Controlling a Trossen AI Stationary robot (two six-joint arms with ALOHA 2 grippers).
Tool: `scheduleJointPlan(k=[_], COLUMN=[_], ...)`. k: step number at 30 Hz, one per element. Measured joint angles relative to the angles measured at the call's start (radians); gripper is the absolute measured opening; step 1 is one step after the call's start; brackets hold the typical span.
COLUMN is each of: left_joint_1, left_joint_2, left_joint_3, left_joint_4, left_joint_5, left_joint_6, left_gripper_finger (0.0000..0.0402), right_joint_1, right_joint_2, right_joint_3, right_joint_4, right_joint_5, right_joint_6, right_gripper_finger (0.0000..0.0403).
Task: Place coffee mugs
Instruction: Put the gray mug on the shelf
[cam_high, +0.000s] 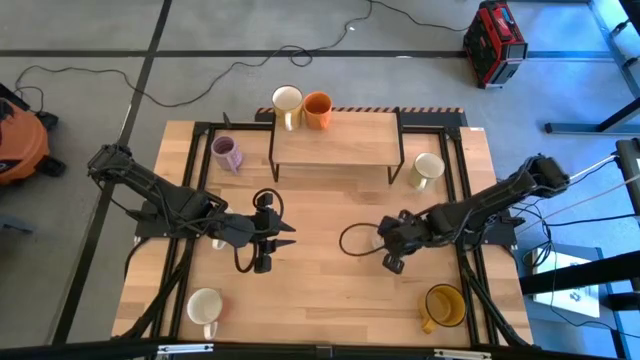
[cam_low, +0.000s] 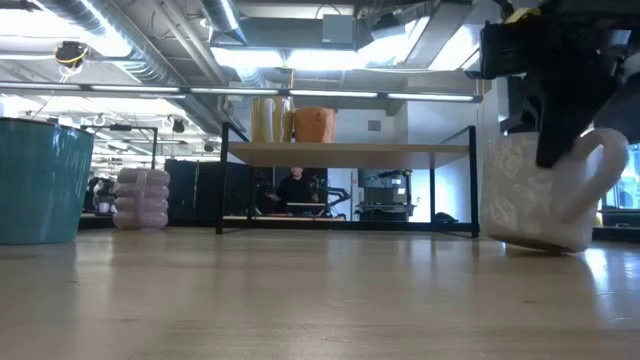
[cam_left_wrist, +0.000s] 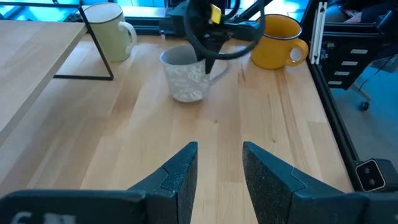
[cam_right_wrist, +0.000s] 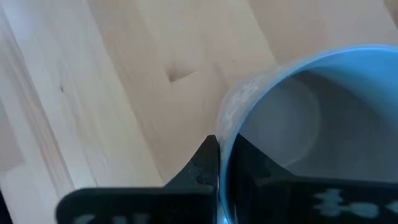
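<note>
1. Looking down, I count one wooden table (cam_high: 330, 280) carrying one low shelf (cam_high: 335, 140).
2. Two arms: my right gripper (cam_high: 388, 240) is pinching the rim of a pale embossed mug (cam_left_wrist: 183, 74) mid-table; my left gripper (cam_high: 285, 235) hovers near it, fingers spread, empty.
3. Eight mugs counted: cream mug (cam_high: 287, 102) and orange mug (cam_high: 318, 108) on the shelf, lilac mug (cam_high: 226, 152), beige mug (cam_high: 428, 168), white mug (cam_high: 204, 306), amber mug (cam_high: 445, 305), one partly hidden under my left arm, plus the gripped one.
</note>
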Motion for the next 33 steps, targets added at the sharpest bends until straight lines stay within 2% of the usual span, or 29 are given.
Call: scheduleJointPlan(k=[8, 17, 21, 26, 30, 33], left_joint_1=[0.002, 0.002, 0.002, 0.002, 0.002, 0.002], left_joint_2=[0.000, 0.000, 0.000, 0.000, 0.000, 0.000], left_joint_3=[0.000, 0.000, 0.000, 0.000, 0.000, 0.000], left_joint_4=[0.002, 0.001, 0.001, 0.000, 0.000, 0.000], left_joint_5=[-0.004, -0.008, -0.008, -0.008, -0.008, -0.008], left_joint_6=[0.000, 0.000, 0.000, 0.000, 0.000, 0.000], left_gripper_finger=[0.0121, 0.0121, 0.0121, 0.0121, 0.0121, 0.0121], right_joint_1=[-0.004, -0.010, -0.010, -0.016, -0.023, 0.002], right_joint_2=[0.052, 0.052, 0.052, 0.051, 0.017, -0.025], right_joint_3=[0.049, 0.051, 0.051, 0.057, 0.135, 0.217], right_joint_4=[-0.044, -0.047, -0.051, -0.067, -0.191, -0.301], right_joint_5=[-0.054, -0.088, -0.090, -0.100, -0.095, -0.036], right_joint_6=[-0.091, -0.041, -0.004, 0.024, 0.018, 0.060], right_gripper_finger=[0.0007, 0.0033, 0.0062, 0.0120, 0.0156, 0.0169])
